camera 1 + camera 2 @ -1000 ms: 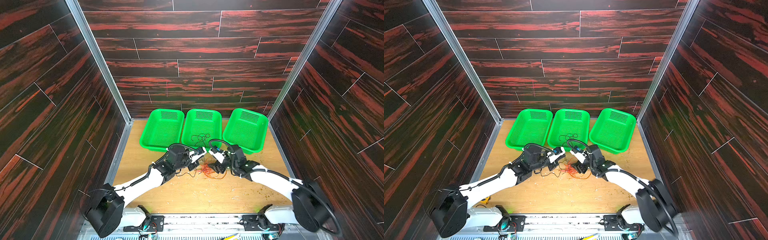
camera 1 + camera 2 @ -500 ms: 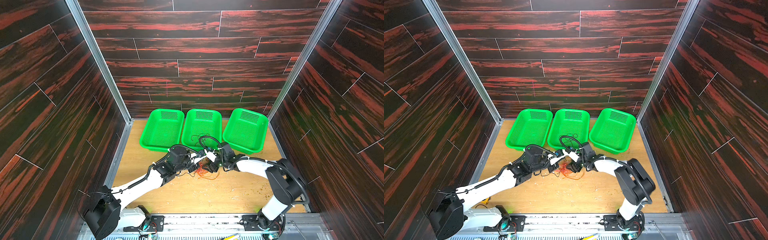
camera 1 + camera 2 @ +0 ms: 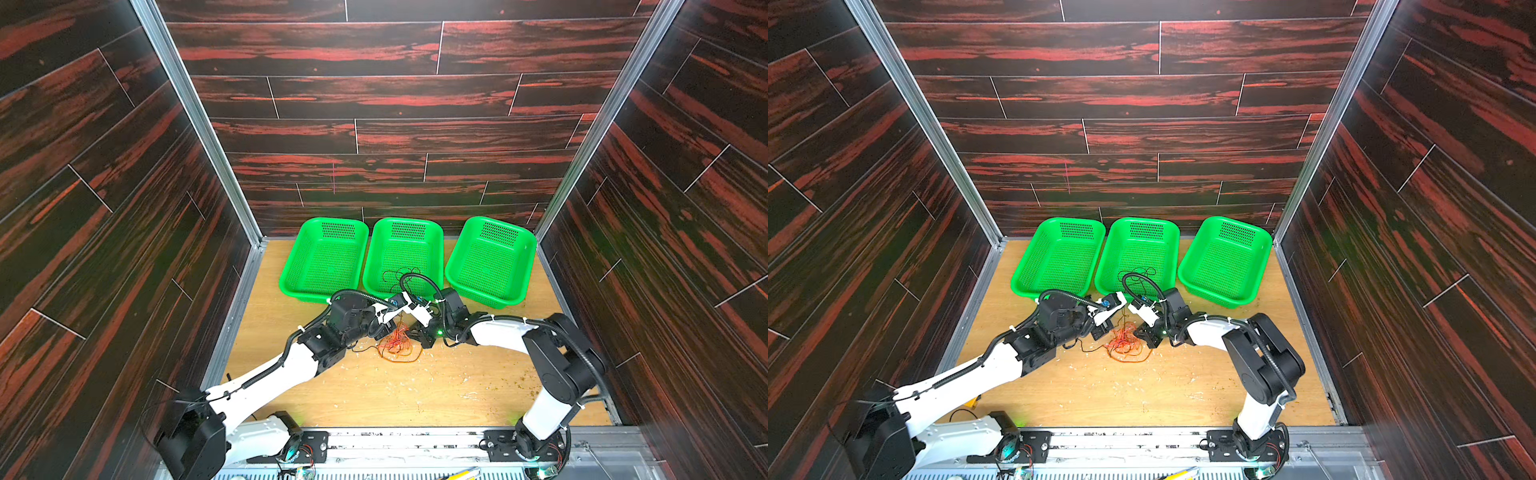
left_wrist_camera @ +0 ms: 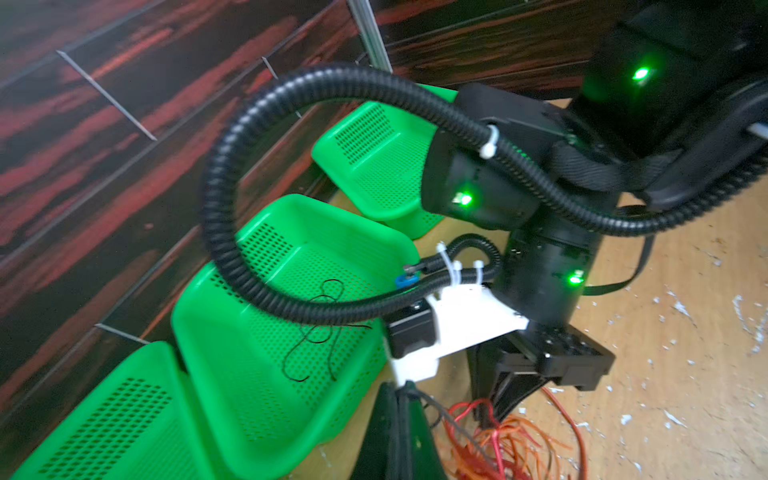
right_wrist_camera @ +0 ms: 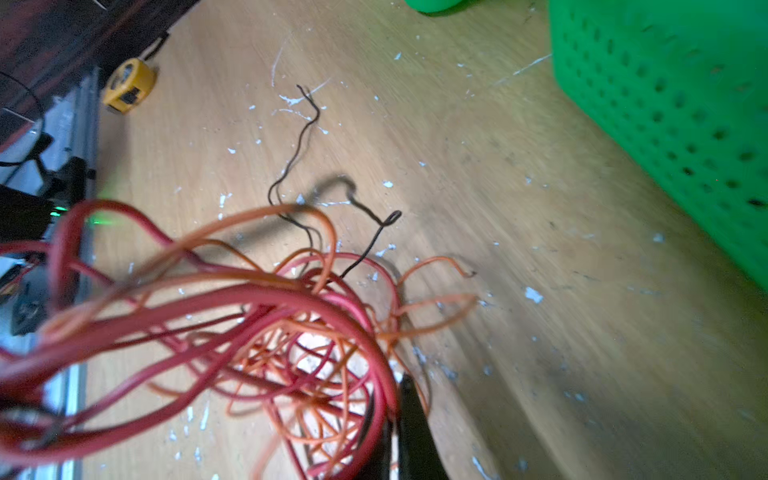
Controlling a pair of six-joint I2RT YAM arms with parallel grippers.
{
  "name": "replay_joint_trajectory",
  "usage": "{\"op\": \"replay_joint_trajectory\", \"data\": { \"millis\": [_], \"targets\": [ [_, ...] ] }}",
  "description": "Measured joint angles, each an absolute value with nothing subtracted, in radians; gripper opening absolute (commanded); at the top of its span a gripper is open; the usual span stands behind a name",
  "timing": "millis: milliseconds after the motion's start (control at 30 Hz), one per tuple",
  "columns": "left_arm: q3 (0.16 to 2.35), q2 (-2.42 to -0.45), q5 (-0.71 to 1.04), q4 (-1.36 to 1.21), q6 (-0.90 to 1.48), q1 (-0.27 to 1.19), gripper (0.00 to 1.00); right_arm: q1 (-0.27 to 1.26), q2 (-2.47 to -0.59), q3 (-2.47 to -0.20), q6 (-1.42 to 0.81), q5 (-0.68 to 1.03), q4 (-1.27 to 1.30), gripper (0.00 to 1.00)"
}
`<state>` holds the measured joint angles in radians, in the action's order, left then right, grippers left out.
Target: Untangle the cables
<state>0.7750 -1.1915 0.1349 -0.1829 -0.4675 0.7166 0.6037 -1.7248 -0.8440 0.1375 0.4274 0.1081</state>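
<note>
**Step in hand: pulling the strands apart.** The cables (image 3: 397, 347) lie as one knot (image 3: 1125, 345) on the bench (image 3: 374, 395), about midway between its side edges. The knot sits just short of the green baskets (image 3: 328, 266) that line the far edge.

The red cable (image 5: 291, 299) and the orange cable (image 5: 436, 299) loop through each other. A black cable (image 5: 299, 141) trails out of the knot toward the left edge. A further black strand (image 4: 320, 328) lies apart, coiled in the middle basket (image 3: 409, 232).

The left gripper (image 3: 384, 332) and the right gripper (image 3: 419, 338) flank the knot closely, and its upper strands rise to a peak between them. The right fingers (image 5: 411, 440) are pressed together on a red loop. The left fingers (image 4: 390, 436) are likewise pressed together; whether they catch a strand cannot be told.

**Next move, as judged.** The two grips should draw apart slowly, so that the red loop slides out of the orange coils and does not cinch. Wires this thin and floppy will likely drag the whole knot along.

**Obstacles.**
- The basket walls stand just beyond the grippers.
- The right arm's corrugated hose (image 4: 232, 208) arcs over the middle basket.
- The two wrist mounts (image 3: 388, 313) stand close together.

A yellow tape measure (image 5: 129, 85) sits toward the near-left corner, well apart from the knot. White flecks (image 5: 533, 295) litter the bench.
</note>
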Motion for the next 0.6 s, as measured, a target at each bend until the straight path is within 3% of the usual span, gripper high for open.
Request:
{"op": "replay_joint_trajectory", "data": {
  "millis": [300, 600],
  "targets": [
    [0.805, -1.142, 0.049, -0.123, -0.496, 0.717, 0.00, 0.512, -1.585, -0.834, 0.080, 0.263, 0.019, 0.00],
    [0.831, -1.114, -0.043, -0.080, -0.511, 0.723, 0.00, 0.417, -1.563, -0.842, 0.072, 0.111, -0.123, 0.00]
  ]
}}
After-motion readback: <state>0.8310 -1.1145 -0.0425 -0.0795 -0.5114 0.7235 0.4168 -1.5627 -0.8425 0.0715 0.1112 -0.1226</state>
